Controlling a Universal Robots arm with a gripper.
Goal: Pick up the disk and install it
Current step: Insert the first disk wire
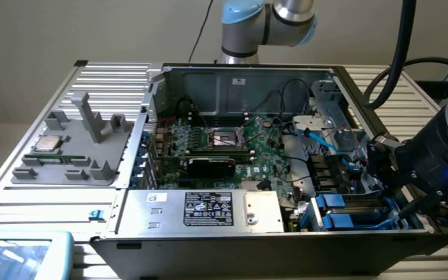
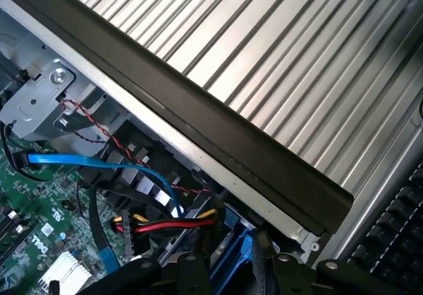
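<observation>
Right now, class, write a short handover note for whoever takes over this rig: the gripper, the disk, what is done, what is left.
Gripper: down inside the computer case at the drive bay, on the exterior view's right. Whether it grips anything cannot be told.
Disk: probably the blue-railed part right at the gripper. Its label face is hidden.
Done: the disk is at the bay, it seems.
Left: seating in the bay is not confirmed.

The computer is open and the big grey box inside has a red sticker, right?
Not quite: the sticker on the big grey box inside the open computer is black, not red. The exterior view shows it.
</observation>
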